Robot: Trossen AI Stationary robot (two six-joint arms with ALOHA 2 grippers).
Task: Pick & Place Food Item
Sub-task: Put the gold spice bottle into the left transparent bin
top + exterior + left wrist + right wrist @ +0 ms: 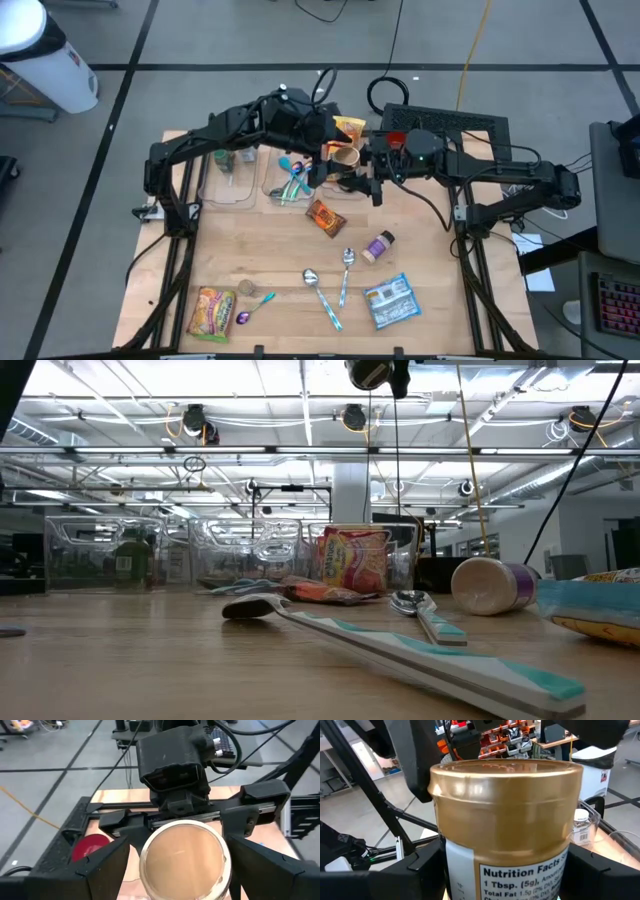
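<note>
- Right gripper [352, 172] clamps one gold-lidded jar [345, 157], held above the table's [270, 250] far edge.
- Left gripper [330, 160], fingers wide, brackets that jar without gripping.
- Below: three clear bins [228, 178], several spoons [322, 295].

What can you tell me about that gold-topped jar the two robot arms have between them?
The jar is a round tub with a shiny gold-coloured top band and a white label printed with Nutrition Facts; the material looks like plastic. From the left wrist view its tan, flat, round end faces the camera. It sits high between the arms near the table's back edge, above the clear bins. The right gripper is closed around its sides and holds it. The left gripper stands open on either side of it, not visibly clamping.
</note>
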